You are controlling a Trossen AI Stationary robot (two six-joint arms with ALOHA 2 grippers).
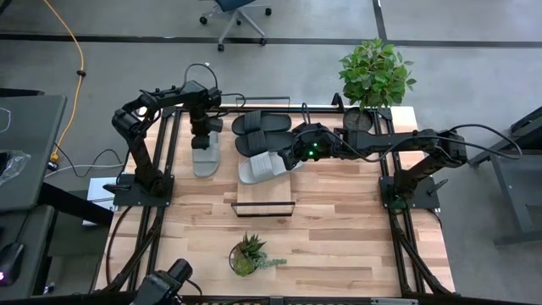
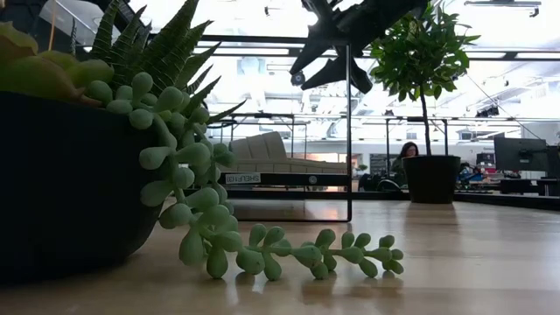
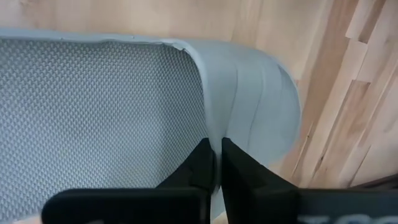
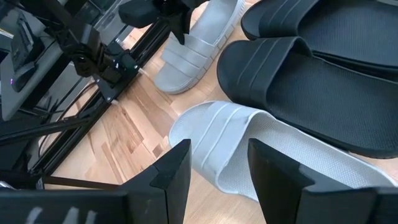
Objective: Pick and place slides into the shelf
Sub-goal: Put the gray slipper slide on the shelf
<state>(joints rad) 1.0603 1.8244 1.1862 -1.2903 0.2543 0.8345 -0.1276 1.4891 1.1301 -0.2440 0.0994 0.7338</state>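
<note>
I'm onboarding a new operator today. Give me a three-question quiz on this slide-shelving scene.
1. True or false: the left gripper is shut on a light grey slide.
2. How many slides are black?
3. The right gripper hovers over: A) a black slide B) the other grey slide C) the succulent pot

Key: 1 true; 2 two; 3 B.

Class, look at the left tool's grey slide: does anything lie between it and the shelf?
Nothing visible lies between. The left tool is shut on the grey slide, and bare tabletop separates it from the shelf.
</note>
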